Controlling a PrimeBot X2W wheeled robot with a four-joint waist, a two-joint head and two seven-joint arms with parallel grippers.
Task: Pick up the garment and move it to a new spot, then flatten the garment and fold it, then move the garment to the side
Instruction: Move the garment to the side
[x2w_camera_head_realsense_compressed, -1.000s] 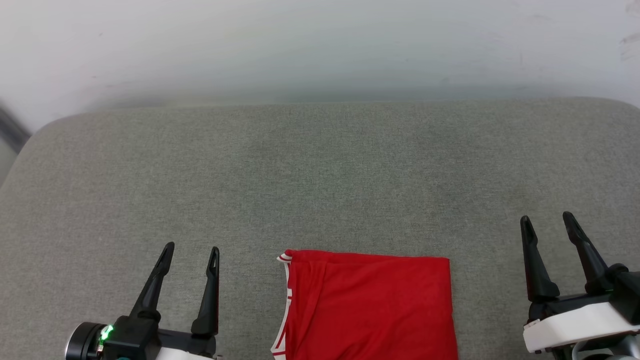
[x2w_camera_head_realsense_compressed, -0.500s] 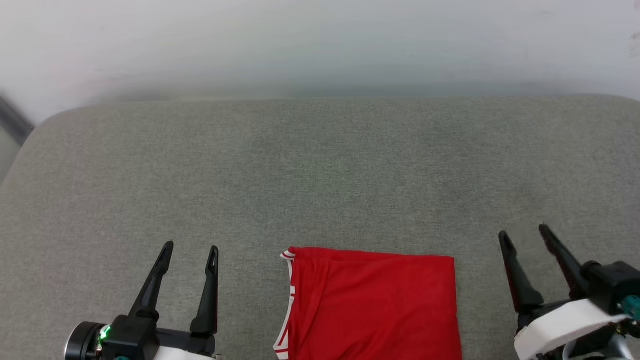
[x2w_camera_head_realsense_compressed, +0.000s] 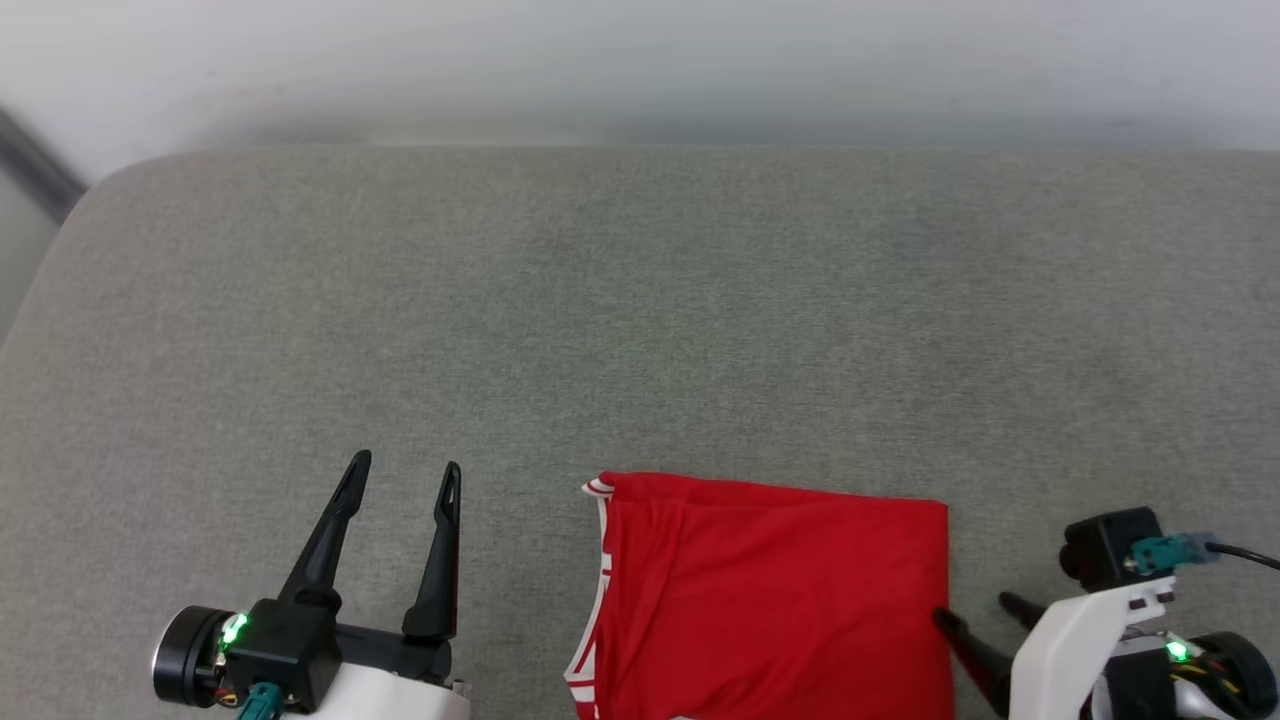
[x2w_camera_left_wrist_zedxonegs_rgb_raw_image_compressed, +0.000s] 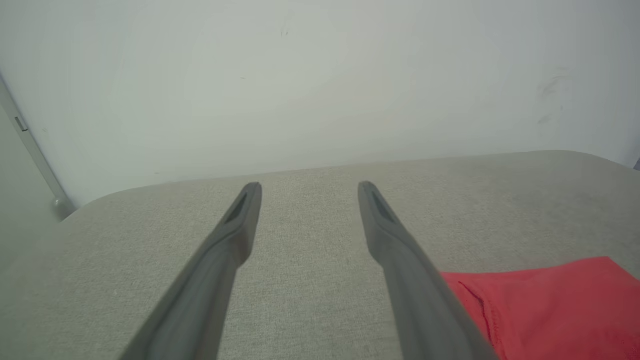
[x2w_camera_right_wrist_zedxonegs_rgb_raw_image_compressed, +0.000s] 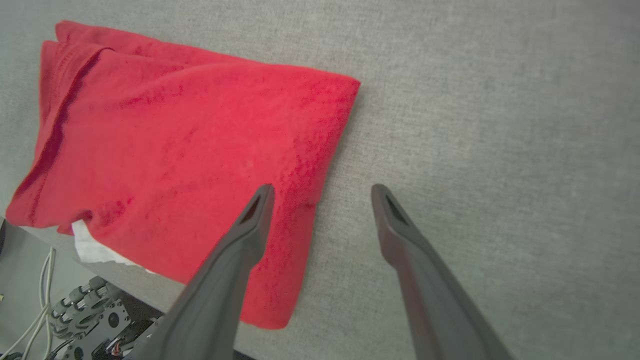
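— Since a second before, the right end effector (x2w_camera_head_realsense_compressed: 972, 606) had swung down and inward. Earlier its fingers pointed up, well clear of the cloth. Now they tipped low at the right edge of the garment (x2w_camera_head_realsense_compressed: 770, 590). The head had shifted a little as well.

— State of it?

— Spread wide, holding nothing. On the wrist view, one fingertip (x2w_camera_right_wrist_zedxonegs_rgb_raw_image_compressed: 255, 215) sat over the red cloth just inside the folded edge, and the other was over bare counter (x2w_camera_head_realsense_compressed: 640, 300). So it straddled that edge. Could not tell whether it touched the cloth.

— And the garment itself?

— Folded to a flat red rectangle, lying at the near edge of the grey fabric-covered counter, between the two arms. It was close against the right one and apart from the left. Striped trim (x2w_camera_head_realsense_compressed: 604, 560), red and white, ran down its left side. A bit of white fabric (x2w_camera_right_wrist_zedxonegs_rgb_raw_image_compressed: 92, 247) peeked from under the near end. No lettering was visible.

— Left side?

— The left end effector (x2w_camera_head_realsense_compressed: 407, 460) hung over bare counter near the garment's left edge, not touching it. Its fingers were parted and empty, pointing toward the pale wall (x2w_camera_head_realsense_compressed: 640, 60). It held the same place beside the cloth as before. A green light (x2w_camera_head_realsense_compressed: 235, 628) glowed on its wrist.
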